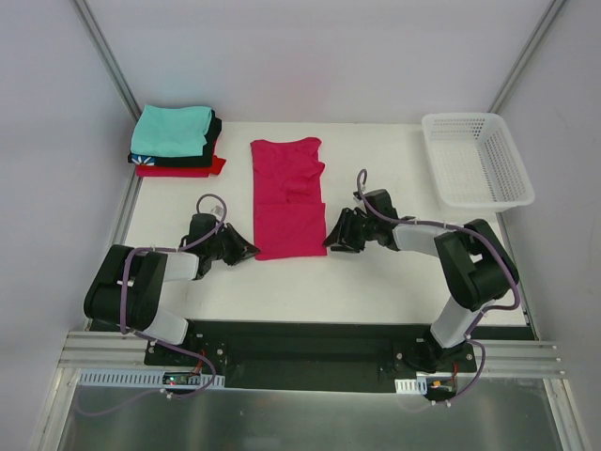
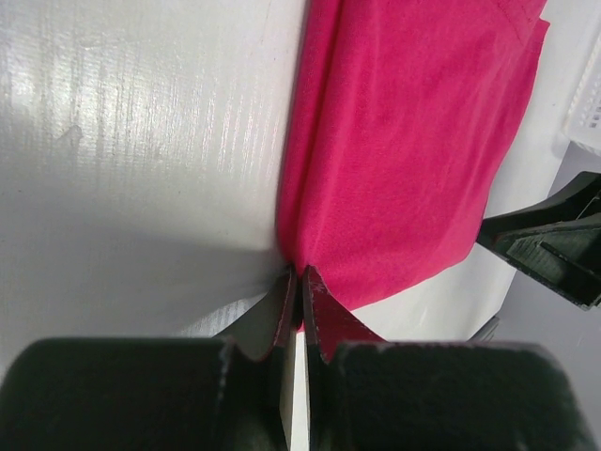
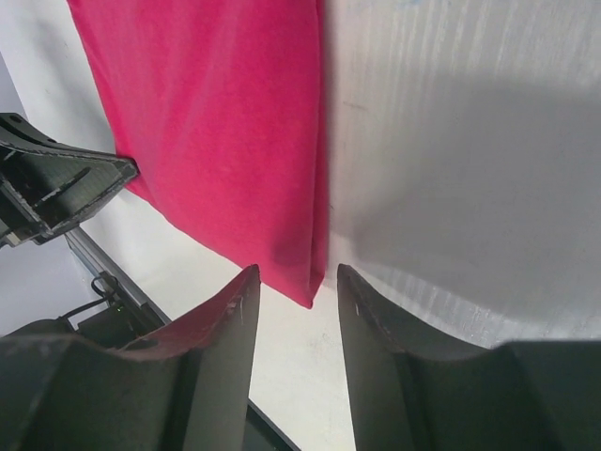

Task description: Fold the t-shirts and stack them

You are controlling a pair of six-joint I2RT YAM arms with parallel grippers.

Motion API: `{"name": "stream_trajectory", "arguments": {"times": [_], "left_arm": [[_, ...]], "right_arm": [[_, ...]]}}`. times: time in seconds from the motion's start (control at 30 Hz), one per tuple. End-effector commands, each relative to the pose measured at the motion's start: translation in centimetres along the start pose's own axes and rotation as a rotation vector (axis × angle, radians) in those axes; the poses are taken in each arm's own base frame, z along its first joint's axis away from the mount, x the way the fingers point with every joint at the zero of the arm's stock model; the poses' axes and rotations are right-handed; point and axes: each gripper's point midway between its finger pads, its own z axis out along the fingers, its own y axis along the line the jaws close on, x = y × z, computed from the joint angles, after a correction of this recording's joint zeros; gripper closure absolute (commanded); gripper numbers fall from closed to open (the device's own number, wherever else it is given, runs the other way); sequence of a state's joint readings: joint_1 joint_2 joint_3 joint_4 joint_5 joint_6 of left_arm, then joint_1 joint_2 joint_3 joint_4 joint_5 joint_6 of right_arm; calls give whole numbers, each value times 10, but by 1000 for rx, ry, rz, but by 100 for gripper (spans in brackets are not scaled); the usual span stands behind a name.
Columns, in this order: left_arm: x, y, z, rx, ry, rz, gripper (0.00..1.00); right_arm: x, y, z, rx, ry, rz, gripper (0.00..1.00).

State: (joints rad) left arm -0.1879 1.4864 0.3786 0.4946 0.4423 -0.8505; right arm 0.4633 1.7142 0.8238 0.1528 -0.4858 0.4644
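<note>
The crimson-pink t-shirt (image 1: 287,197), a long strip on the bench (image 1: 394,282), risks skewing if lifted now, with only one near corner gripped. The left gripper (image 2: 296,282) has its jaws clamped on the left corner. The right corner lies unheld between the parted jaws of the right gripper (image 3: 298,277).

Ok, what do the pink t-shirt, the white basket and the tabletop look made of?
Pink t-shirt: soft matte cloth, perhaps cotton jersey; it creases and lies in folds. White basket: rigid plastic by its look, moulded open mesh walls. Tabletop: smooth white sheet, slightly glossy, streaked glare in wrist views; material unclear.
</note>
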Motion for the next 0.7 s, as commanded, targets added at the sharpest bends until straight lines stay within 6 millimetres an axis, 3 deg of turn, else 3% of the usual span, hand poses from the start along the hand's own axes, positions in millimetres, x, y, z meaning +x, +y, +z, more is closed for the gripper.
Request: {"name": "stream_trajectory", "arguments": {"times": [0.0,0.17,0.4,0.43,0.57,0.67], "left_arm": [[22,35,-1,-117,64,-35,100],[22,37,-1,-124,64,-41,100],[24,36,2,-116,72,-54,100],[24,36,2,-112,71,-55,100],[26,36,2,-111,79,-59,100],[29,37,-2,-116,87,-73,100]], "right_arm": [[8,4,5,-30,7,5,58],[14,-1,14,-34,9,28,58],[16,9,28,-55,16,35,59],[18,10,30,-55,20,37,63],[18,11,31,-55,20,34,99],[20,12,28,-55,21,31,99]]}}
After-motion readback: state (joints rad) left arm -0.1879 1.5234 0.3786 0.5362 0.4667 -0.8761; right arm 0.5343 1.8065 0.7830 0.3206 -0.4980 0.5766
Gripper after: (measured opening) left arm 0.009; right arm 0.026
